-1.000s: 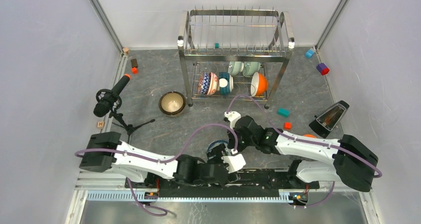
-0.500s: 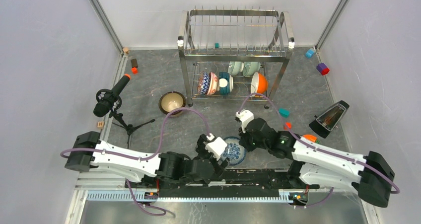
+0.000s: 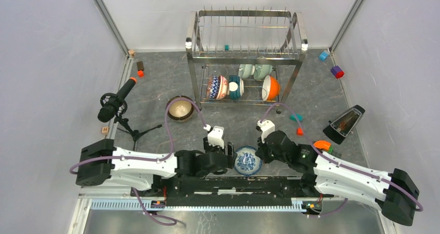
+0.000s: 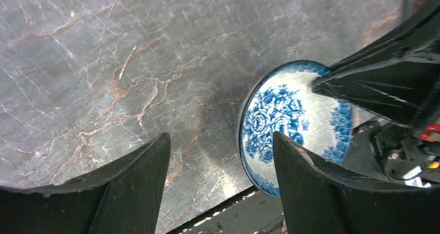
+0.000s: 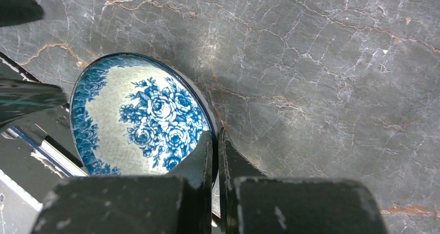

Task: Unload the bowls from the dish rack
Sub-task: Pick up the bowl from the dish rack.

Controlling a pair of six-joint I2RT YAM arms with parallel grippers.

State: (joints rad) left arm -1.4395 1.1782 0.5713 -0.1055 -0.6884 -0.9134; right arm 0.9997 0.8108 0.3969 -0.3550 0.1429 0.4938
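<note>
1. Grey marbled table (image 3: 155,83), white walls. The only legible writing is an "H" on a small wooden block (image 3: 105,129) at the left.
2. Dish rack (image 3: 244,34) stands at the far side, with five bowls (image 3: 217,86) on edge in its lower tier. A brown bowl (image 3: 180,108) sits on the table to its left.
3. Blue-and-white bowl (image 3: 247,162) is at the table's near edge, between the grippers.
4. Right gripper (image 5: 215,140) is pinched tight on its rim.
5. Left gripper (image 4: 220,140) is spread wide and empty, just beside the bowl.
6. Since a second ago, the left gripper has turned beside the bowl and the right has moved a little to the right.

Marbled table (image 3: 161,83) carries dish rack (image 3: 244,61), brown bowl (image 3: 180,108).
</note>
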